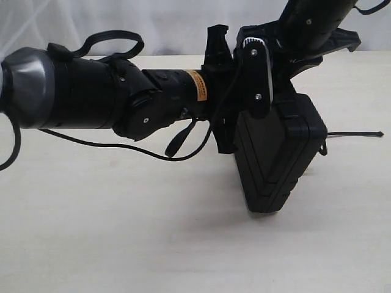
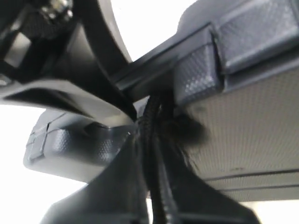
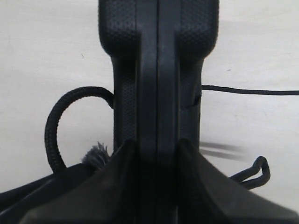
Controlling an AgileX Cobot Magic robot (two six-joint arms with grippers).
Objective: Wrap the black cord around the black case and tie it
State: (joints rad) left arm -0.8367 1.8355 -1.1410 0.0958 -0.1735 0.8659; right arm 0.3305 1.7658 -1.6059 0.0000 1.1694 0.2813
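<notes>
Nearest, the left arm (image 1: 79, 91) reaches across to the black case (image 1: 278, 159), which hangs tilted above mid-bench (image 1: 183, 244) with the right pincer (image 3: 156, 151) clamped on its edge. The left pincer (image 2: 148, 140) looks pinched on the black cord (image 1: 354, 133) against the case. A tail trails toward the right edge. Best to keep the cord taut and the case steady.

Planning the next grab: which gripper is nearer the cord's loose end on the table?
Right. The right gripper clamps the black case, closer to the loose end of the black cord; the left gripper is on the case's near side.
</notes>
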